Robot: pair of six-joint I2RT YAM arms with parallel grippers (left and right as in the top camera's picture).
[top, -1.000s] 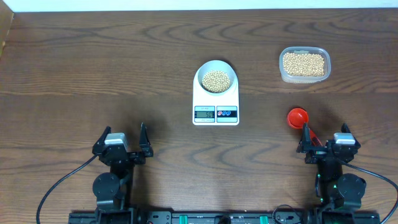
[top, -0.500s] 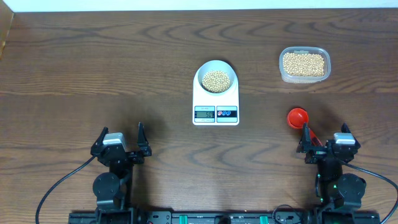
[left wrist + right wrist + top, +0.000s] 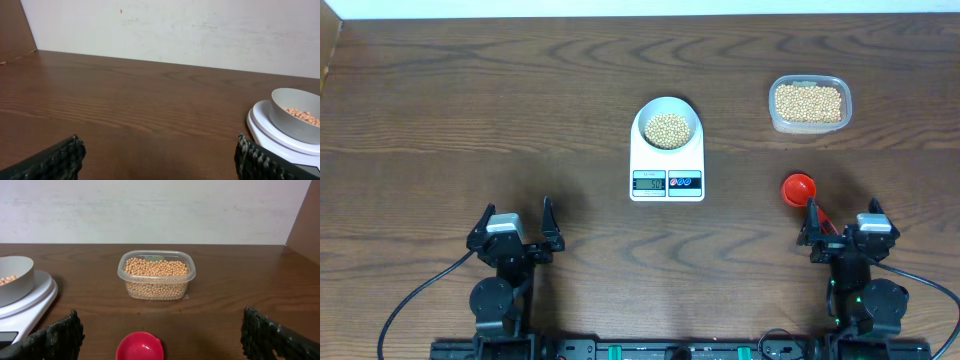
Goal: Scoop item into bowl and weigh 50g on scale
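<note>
The beans [image 3: 667, 130] sit in the bowl [image 3: 692, 112] on the scale [image 3: 640, 160], centre of the overhead frame; its display is too small to read. If it reads short, another scoop from the tub [image 3: 809, 126] risks overshooting. The red scoop [image 3: 798, 187] lies well below the right fingers [image 3: 810, 218], out of their reach for now. Both pairs of fingers are spread wide, empty. Since the earlier frame, neither pair of fingers [image 3: 548, 212] has moved.

Dark brown wood-grain table [image 3: 470, 100]. Clear rectangular plastic tub [image 3: 809, 128] upright at far right. Red round plastic scoop [image 3: 798, 188] lies bowl-up on the table, nearer than the tub and apart from it. White wall [image 3: 150, 210] behind the far edge. Brown wooden side panels [image 3: 12, 25] at the corners.
</note>
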